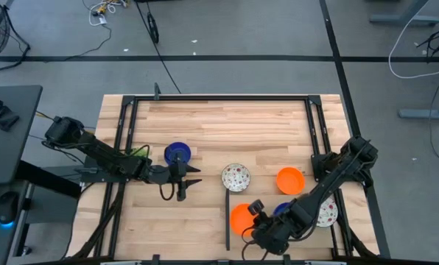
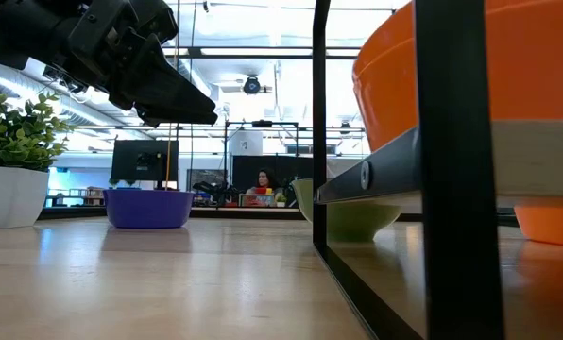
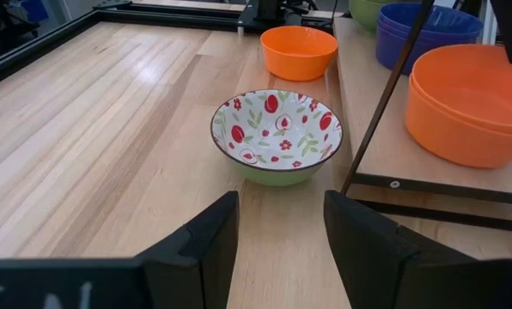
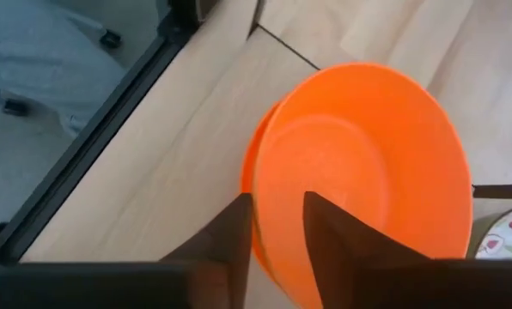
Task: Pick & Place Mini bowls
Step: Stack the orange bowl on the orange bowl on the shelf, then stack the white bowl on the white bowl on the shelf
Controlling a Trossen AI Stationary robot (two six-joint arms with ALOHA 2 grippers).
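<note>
Several mini bowls stand on the table. A blue one (image 1: 177, 154) is by my left gripper (image 1: 185, 184), which hovers open and empty above the wood (image 2: 182, 106). Ahead of its fingers (image 3: 280, 232) sits a white bowl with red speckles (image 3: 277, 136), also seen mid-table (image 1: 236, 177). One orange bowl (image 1: 290, 180) stands farther right. Another orange bowl (image 1: 240, 218) is at my right gripper (image 1: 252, 219) near the near edge. A blue bowl (image 1: 281, 209) and a second speckled bowl (image 1: 328, 213) are partly hidden under the right arm. My right gripper (image 4: 277, 227) is opening around the orange bowl's rim (image 4: 271, 202), one finger (image 4: 329, 232) inside the bowl and the other outside. It comes from above, slanting down. The bowl's open face tilts toward the wrist camera. Whether its base is off the surface does not show.
A thin black bar (image 1: 227, 218) edges a raised wooden shelf, left of the orange bowl at my right gripper. A black frame (image 1: 219, 98) runs along the table's far and side edges. Bare wood lies between the blue bowl and the far edge. A potted plant (image 2: 12, 170) shows in the low view.
</note>
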